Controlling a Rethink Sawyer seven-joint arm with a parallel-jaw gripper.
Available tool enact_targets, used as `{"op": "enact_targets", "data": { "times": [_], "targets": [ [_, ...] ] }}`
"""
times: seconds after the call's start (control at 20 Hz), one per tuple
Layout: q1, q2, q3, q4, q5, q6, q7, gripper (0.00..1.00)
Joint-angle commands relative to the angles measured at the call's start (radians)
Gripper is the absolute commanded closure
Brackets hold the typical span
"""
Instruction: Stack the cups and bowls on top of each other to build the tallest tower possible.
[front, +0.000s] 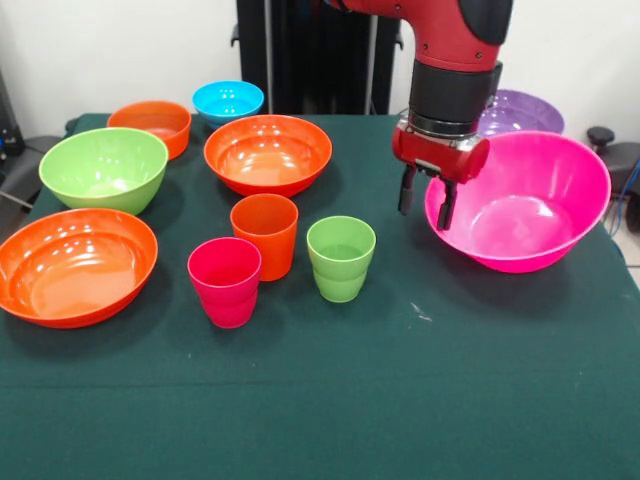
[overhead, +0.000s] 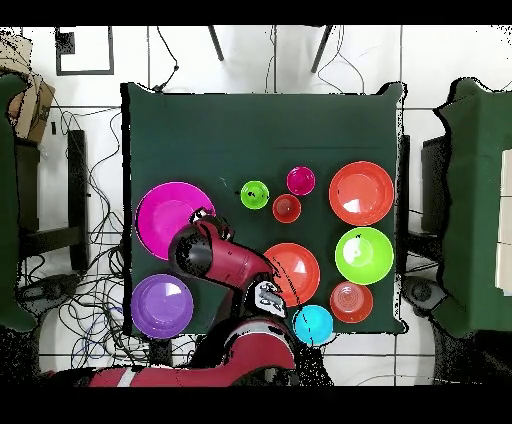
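Front view — seven bowls, three cups, one gripper, fingers apart at the pink bowl's rim.

3 cups (upright), 7 bowls unstacked

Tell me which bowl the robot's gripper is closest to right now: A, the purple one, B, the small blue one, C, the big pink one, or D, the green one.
C: in the front view the gripper hangs open at the near-left rim of the big pink bowl, far from the others.
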Motion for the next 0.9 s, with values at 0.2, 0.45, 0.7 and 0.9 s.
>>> {"op": "enact_targets", "data": {
  "times": [0.2,0.45,0.7,0.9],
  "targets": [
    [-0.037,-0.068,0.001,-0.046,-0.314,0.13,-0.157,0.0],
    [-0.093,-0.117,0.032,-0.001,-0.395,0.184,-0.087,0.0],
    [-0.083,-0.105,0.044,0.003,-0.429,0.165,-0.016,0.0],
    [-0.03,-0.079,0.017,-0.013,-0.407,0.142,0.04,0.0]
  ]
}}
